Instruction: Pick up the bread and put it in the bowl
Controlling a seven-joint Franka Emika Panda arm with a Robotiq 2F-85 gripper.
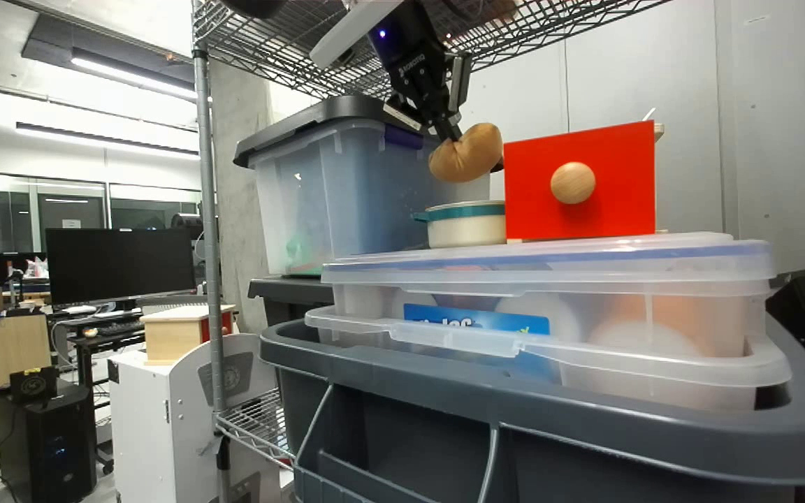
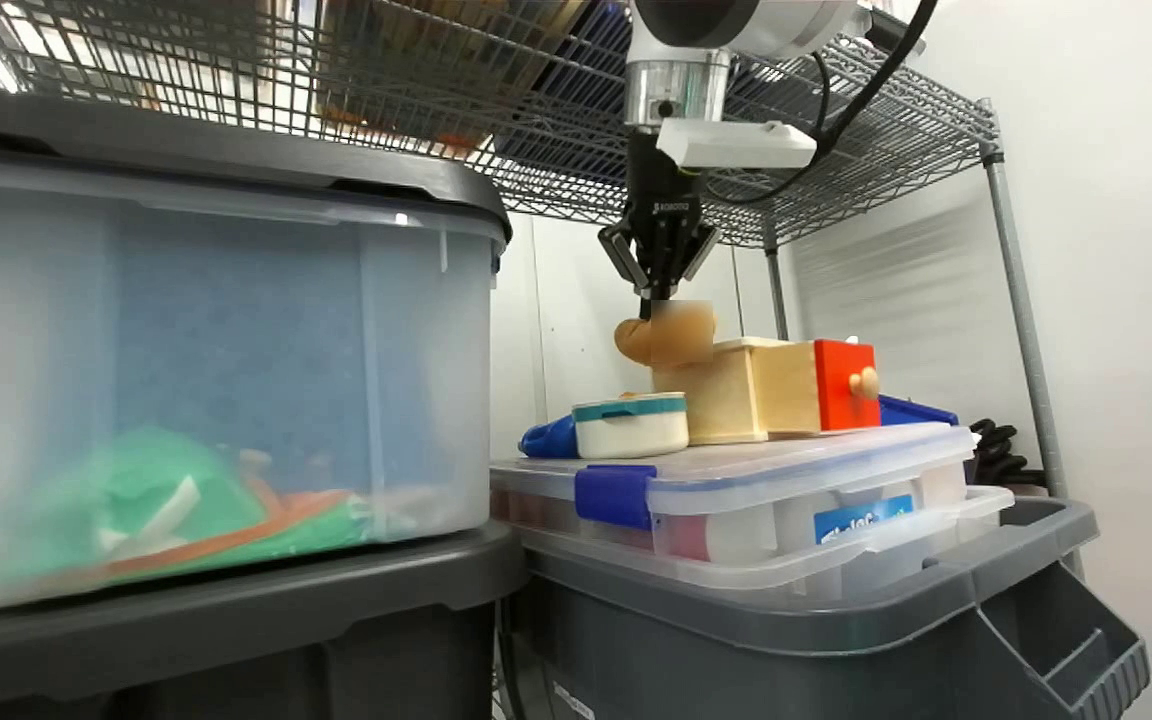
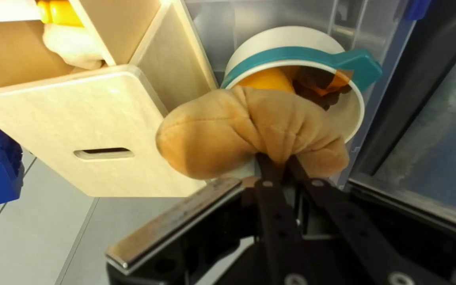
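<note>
At one o'clock from the bread (image 3: 220,126) in the wrist view, the bowl (image 3: 283,54) sits partly hidden; wooden box (image 3: 81,122) at nine, storage bin (image 3: 441,158) at three. The end effector (image 3: 279,164) pinches the bread aloft.

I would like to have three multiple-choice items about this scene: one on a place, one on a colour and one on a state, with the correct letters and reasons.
1. Where does the bowl stand?
A) On the floor
B) On the clear lidded box
C) On the upper wire shelf

2. What colour is the drawer front with the round knob?
A) Green
B) White
C) Red

3. What is the state of the tool?
A) Shut on the bread
B) Wide open
C) Shut on the round knob

1 B: in an exterior view its base rests on that box.
2 C: both exterior views show it in red.
3 A: the wrist view shows the bread pinched in it.
</note>
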